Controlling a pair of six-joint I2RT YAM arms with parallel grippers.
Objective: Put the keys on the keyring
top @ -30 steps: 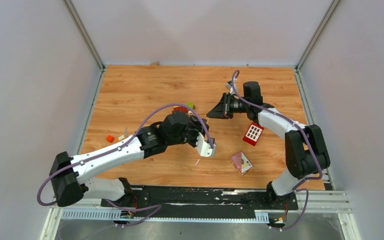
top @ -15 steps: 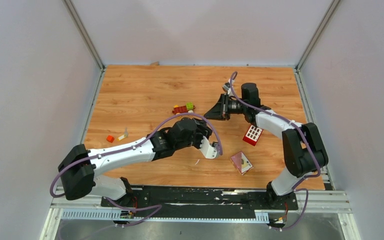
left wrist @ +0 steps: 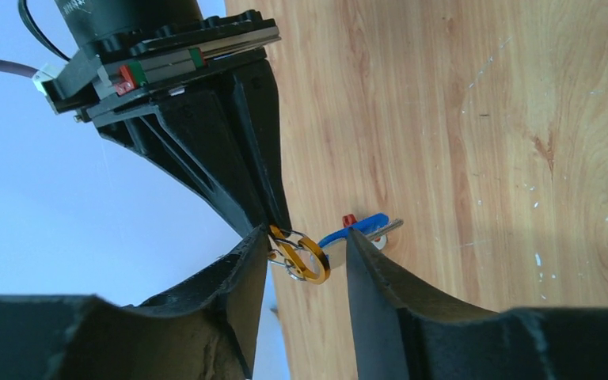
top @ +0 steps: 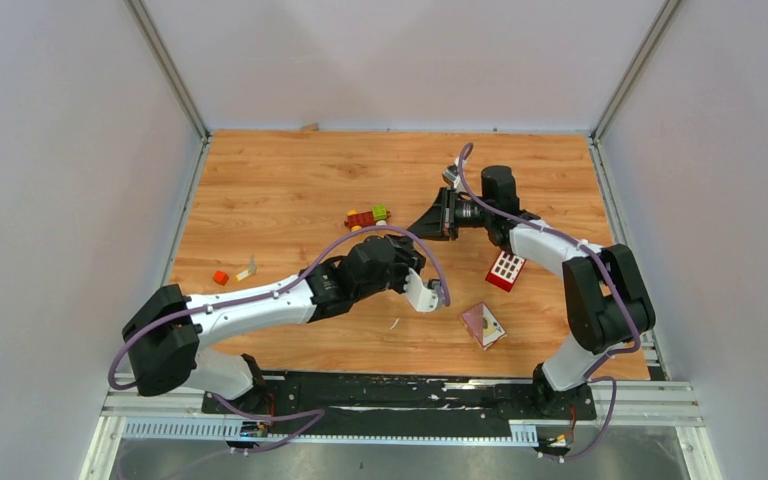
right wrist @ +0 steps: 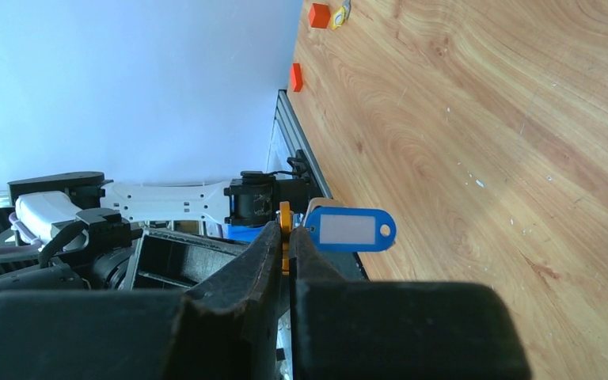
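My right gripper is shut on the gold keyring and holds it above the table. A blue-headed key hangs from the ring. In the left wrist view the ring and blue key sit between the fingers of my left gripper, which is open. Its left finger is close to or touching the ring. In the top view my left gripper is just below the right one. The yellow-orange key lies on the table far left, also in the right wrist view.
A red-and-green toy car lies left of the right gripper. A red block with white squares and a pink card lie to the right. A small orange cube sits beside the yellow-orange key.
My left arm has stretched rightwards and brought its open gripper up to the ring held by the right gripper. The right gripper shifted slightly left and back. The toy car is now uncovered.
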